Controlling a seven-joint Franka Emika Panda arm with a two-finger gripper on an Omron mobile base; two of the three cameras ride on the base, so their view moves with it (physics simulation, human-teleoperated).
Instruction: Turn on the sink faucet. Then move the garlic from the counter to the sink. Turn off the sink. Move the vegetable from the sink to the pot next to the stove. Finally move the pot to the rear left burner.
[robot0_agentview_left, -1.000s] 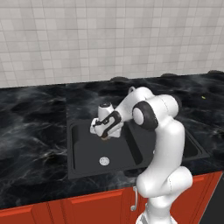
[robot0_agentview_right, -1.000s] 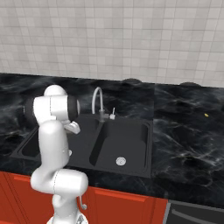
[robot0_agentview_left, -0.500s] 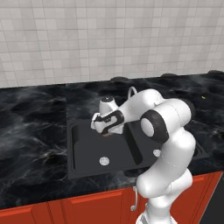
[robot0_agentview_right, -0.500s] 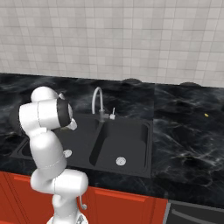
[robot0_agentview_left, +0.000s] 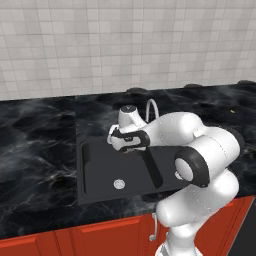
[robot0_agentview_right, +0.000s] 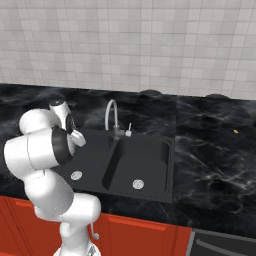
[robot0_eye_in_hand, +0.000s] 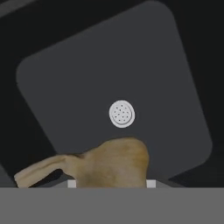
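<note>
My gripper (robot0_agentview_left: 126, 143) hangs over the left bowl of the dark grey sink (robot0_agentview_left: 97, 162) and is shut on the garlic (robot0_eye_in_hand: 114, 161). The tan bulb sits between the fingertips of the gripper (robot0_eye_in_hand: 111, 183) in the hand view, its stalk pointing left. Below it lies the bowl's floor with the round silver drain (robot0_eye_in_hand: 121, 113). The garlic is held up in the air and touches nothing else. The sink faucet (robot0_agentview_left: 151, 107) arches just right of the hand, and in the right base view the faucet (robot0_agentview_right: 111, 114) stands behind the divider. I see no water.
Black marble counter (robot0_agentview_left: 35, 135) runs around the sink, above red cabinet fronts (robot0_agentview_right: 145, 235). A second drain (robot0_agentview_right: 138, 184) marks the right bowl. A tiny yellow speck (robot0_agentview_right: 236, 131) lies on the counter far right. My own bulky arm (robot0_agentview_left: 200, 155) covers part of the right bowl in the left base view.
The arm's elbow has swung round and sunk lower. The hand with the garlic has stayed almost in place over the left bowl, still shut on it.
</note>
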